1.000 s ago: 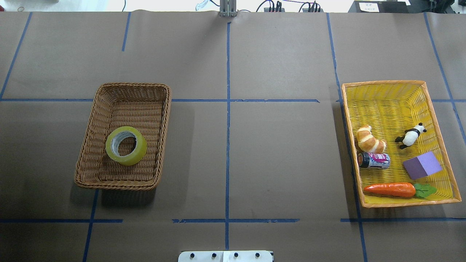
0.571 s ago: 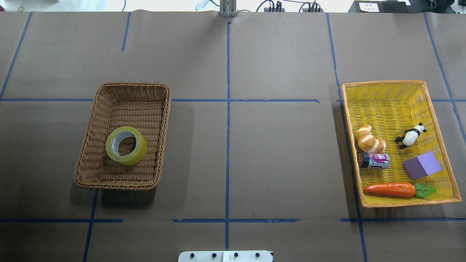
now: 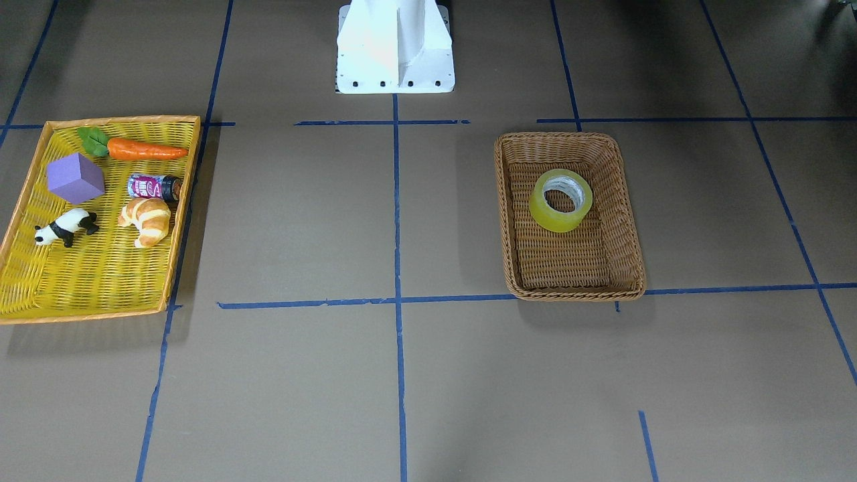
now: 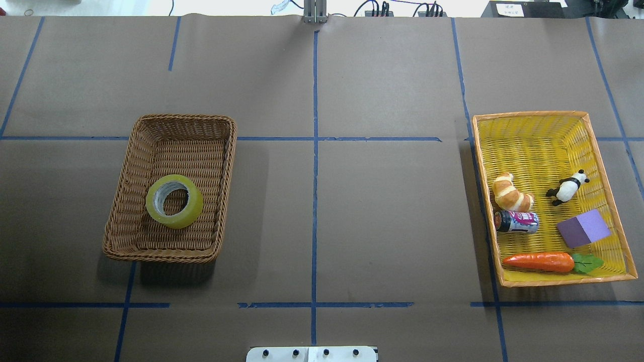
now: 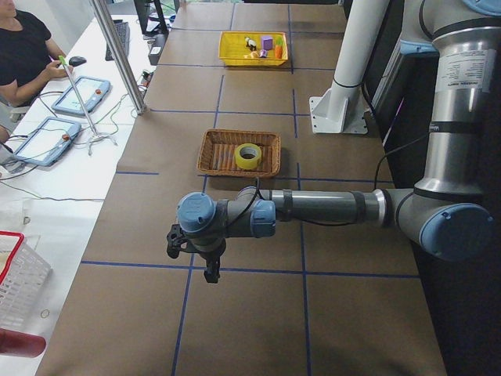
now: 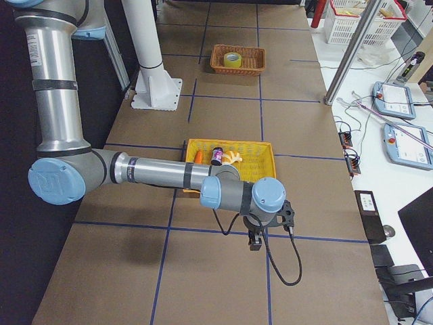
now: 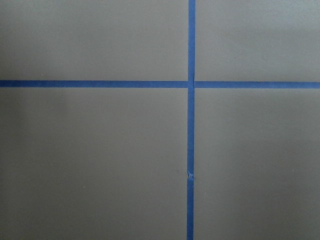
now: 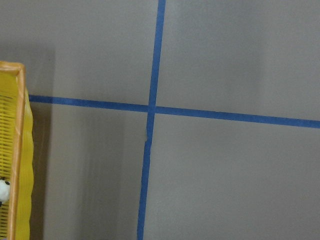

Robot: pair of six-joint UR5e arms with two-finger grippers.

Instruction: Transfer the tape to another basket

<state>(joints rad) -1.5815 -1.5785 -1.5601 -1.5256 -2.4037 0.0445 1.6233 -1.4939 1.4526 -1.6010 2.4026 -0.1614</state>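
Nothing has moved. Tape (image 4: pixel 174 201) lies flat in basket (image 4: pixel 161 257), nearer the left gripper (image 5: pixel 210 270) (empty; whether open or closed cannot be told).

It was a robotics lab: blue-taped grid on a papered table (image 4: pixel 382 211), an operator (image 5: pixel 22 47) beside control pendants (image 5: pixel 81 95).

No change shows between the earlier overhead pictures and now; nothing on the desk (image 4: pixel 372 201) has shifted; the tape (image 4: pixel 174 201) lies in the basket (image 4: pixel 230 151) as before.
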